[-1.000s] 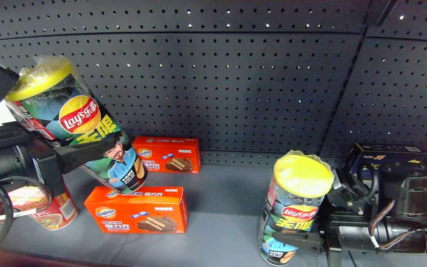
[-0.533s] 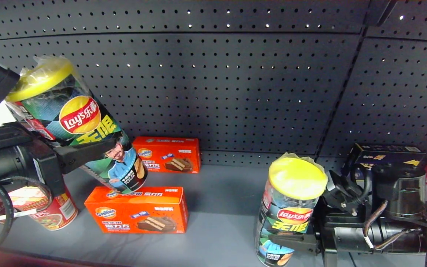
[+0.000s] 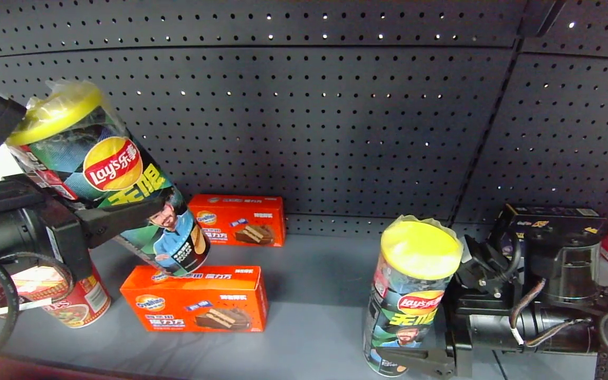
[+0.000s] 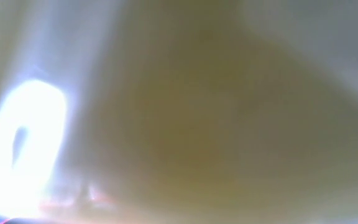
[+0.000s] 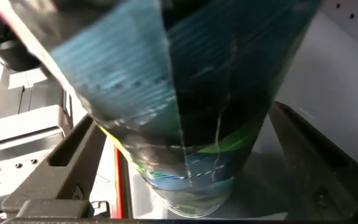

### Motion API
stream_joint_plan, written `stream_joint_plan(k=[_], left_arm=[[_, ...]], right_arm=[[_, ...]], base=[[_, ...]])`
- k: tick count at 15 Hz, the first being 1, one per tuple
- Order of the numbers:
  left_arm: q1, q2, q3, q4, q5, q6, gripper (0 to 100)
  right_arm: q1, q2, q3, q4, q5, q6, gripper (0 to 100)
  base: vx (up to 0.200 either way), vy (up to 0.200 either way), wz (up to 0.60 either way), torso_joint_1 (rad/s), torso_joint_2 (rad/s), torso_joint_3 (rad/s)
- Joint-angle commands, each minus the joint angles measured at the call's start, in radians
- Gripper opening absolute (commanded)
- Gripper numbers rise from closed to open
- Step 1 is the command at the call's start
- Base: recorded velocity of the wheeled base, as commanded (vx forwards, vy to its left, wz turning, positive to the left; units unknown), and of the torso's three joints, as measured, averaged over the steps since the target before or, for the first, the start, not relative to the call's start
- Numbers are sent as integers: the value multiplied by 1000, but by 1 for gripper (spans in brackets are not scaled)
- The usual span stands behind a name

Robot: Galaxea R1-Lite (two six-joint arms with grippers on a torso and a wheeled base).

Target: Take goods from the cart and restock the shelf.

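At the shelf's (image 3: 309, 301) front edge, right gripper (image 3: 415, 348) has released an upright chips can (image 3: 415, 301). Left gripper (image 3: 124, 211) grips a tilted can (image 3: 108, 169).

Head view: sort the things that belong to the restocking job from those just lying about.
Job: tilted chip can, upright chip can, shelf.
Lying about: front orange box, back orange box, red cup, dark box.

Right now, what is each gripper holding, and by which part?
Left gripper: tilted yellow-lidded chip canister, mid-body. Right gripper: nothing, open beside the upright yellow-lidded chip canister, near its base.
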Motion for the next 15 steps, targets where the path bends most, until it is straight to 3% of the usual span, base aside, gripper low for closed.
stream_joint_plan(k=[1, 10, 15], left_arm=[[-1, 16, -44, -1, -1, 2, 0], [-1, 40, -77, 1, -1, 2, 0], [-3, 43, -79, 1, -1, 2, 0]], right_arm=[[-22, -24, 12, 0, 0, -2, 100], [-65, -268, 216, 9, 0, -2, 100], [-130, -331, 214, 11, -41, -2, 100]], base=[[0, 0, 0, 0, 0, 0], [0, 0, 0, 0, 0, 0], [0, 0, 0, 0, 0, 0]])
